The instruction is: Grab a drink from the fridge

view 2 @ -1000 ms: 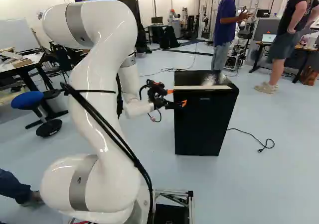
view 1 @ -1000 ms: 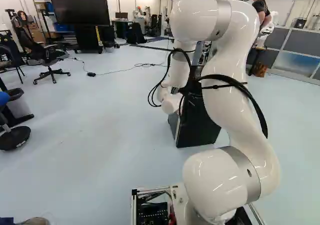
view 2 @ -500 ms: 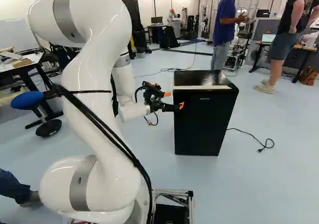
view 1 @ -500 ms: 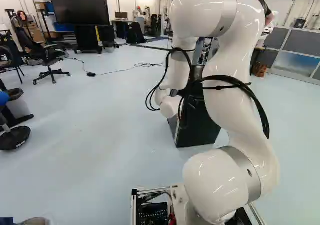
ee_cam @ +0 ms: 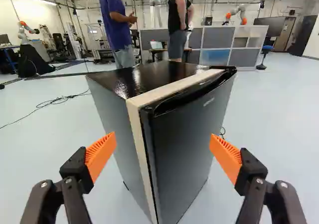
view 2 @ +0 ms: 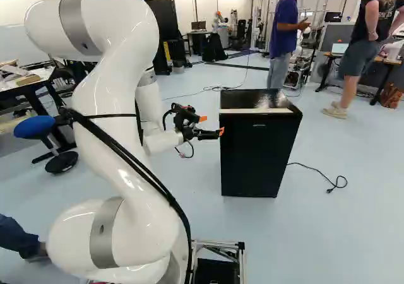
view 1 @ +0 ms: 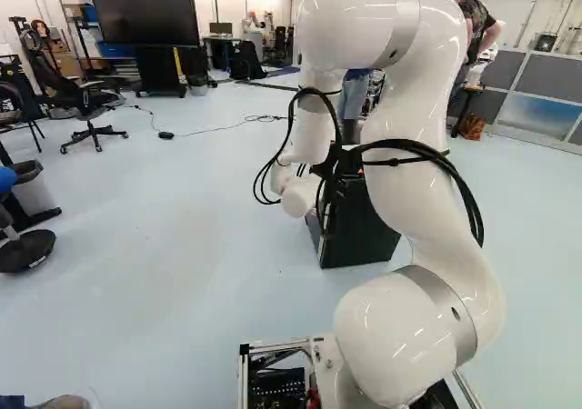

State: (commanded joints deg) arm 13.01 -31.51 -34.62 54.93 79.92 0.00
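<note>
- Fridge (view 2: 262,158), black and upright on the floor, at one o'clock from the arm's foot in the right base view, and at twelve o'clock from the hand (view 2: 211,125) in the wrist view.
- Its door (ee_cam: 194,129) is closed and stands in the way of whatever is inside; a pale strip (ee_cam: 138,154) runs along the door's edge.
- The hand has its fingers spread wide, orange pads (ee_cam: 101,154) well apart, gripping nothing. In the right base view it is at nine o'clock from the fridge, near the upper part.
- In the left base view the white arm (view 1: 409,136) covers much of the fridge.
- A black cord (view 2: 319,178) lies on the floor at three o'clock from the fridge in the right base view.
- Round that view's middle, a blue stool (view 2: 35,127) sits at nine o'clock.
- Round the left base view's middle, an office chair (view 1: 86,109) is at ten o'clock, a big screen (view 1: 145,14) at eleven.
</note>
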